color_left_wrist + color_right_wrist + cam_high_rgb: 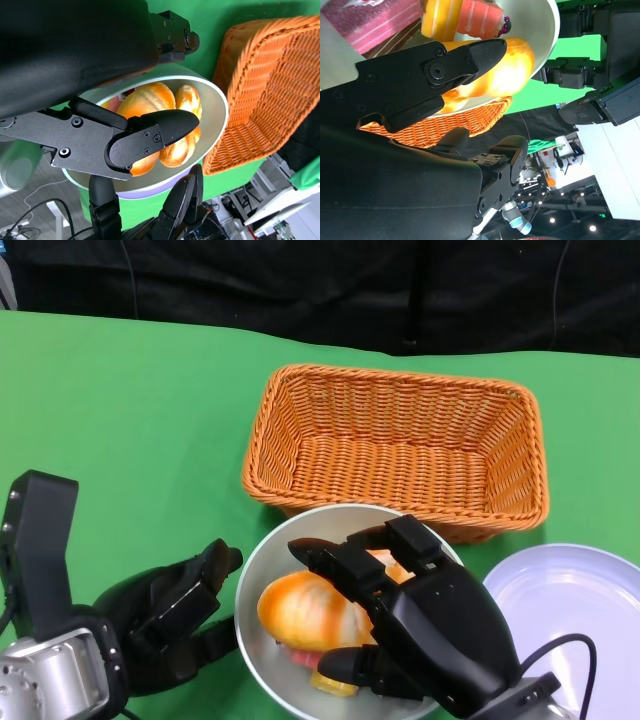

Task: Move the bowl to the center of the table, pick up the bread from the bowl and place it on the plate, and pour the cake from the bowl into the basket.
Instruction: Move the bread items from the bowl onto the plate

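Basket (pixel 400 445) sits just past the right hand (pixel 420 625), its near wall touching the far rim of the bowl (pixel 255 585), with open green table (pixel 120 420) beyond the left hand (pixel 165 615). Plate (pixel 580 600) is right beside the right hand. That hand's fingers are spread over the bread (pixel 300 610) in the bowl, can't tell if it's actually gripping, and the left hand is spread open beside the bowl, holding nothing.

Bowl (pixel 262 570) sits right in front of me, basket (pixel 395 445) just behind it, plate (pixel 580 595) off to its right. Bread (pixel 300 610) and cake (pixel 470 17) are in the bowl.
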Available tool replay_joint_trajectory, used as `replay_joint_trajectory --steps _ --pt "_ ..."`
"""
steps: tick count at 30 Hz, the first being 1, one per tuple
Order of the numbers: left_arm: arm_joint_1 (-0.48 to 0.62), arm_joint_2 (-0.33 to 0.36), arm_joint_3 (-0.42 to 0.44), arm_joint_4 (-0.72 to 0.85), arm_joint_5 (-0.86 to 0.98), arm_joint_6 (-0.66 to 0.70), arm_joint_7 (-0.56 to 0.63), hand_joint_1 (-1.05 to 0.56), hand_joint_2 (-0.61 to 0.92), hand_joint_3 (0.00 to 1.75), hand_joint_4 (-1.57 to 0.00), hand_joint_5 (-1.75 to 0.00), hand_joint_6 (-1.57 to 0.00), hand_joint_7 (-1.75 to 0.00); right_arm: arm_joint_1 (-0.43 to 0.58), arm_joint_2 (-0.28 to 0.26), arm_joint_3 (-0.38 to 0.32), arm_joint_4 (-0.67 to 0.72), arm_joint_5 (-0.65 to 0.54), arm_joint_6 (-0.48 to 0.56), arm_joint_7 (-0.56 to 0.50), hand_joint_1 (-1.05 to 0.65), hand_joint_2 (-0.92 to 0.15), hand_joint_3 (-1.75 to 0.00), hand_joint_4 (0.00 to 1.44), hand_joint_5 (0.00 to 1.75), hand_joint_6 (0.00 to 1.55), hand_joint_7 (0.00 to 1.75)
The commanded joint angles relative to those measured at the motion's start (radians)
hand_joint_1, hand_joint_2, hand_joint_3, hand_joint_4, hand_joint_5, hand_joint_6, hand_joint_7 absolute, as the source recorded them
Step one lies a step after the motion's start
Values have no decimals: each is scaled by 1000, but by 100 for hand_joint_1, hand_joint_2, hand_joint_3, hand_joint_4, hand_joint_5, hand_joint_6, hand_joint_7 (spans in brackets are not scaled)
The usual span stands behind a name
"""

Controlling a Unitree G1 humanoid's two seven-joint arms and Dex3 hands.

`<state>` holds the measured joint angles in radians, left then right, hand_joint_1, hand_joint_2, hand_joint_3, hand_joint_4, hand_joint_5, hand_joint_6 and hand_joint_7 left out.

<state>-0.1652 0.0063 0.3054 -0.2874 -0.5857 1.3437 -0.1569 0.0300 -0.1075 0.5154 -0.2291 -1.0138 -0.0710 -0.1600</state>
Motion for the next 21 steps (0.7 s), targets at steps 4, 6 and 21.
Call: replay_joint_trajectory --steps 4,6,21 --pt "-10 12 -18 3 13 -50 8 -57 92 75 -2 -5 -1 -1 19 -39 -7 -6 -15 1 -28 -49 -85 0 11 88 35 33" --pt "-2 20 -27 -5 22 -74 10 -57 92 71 -8 -8 -8 -4 21 -44 -6 -1 -18 5 -27 -40 -86 0 27 83 49 32" --pt "35 54 -77 -48 80 -189 36 -58 92 60 -20 -22 -27 -10 -48 -32 -7 208 14 -123 -315 -15 -87 -15 98 130 117 52"
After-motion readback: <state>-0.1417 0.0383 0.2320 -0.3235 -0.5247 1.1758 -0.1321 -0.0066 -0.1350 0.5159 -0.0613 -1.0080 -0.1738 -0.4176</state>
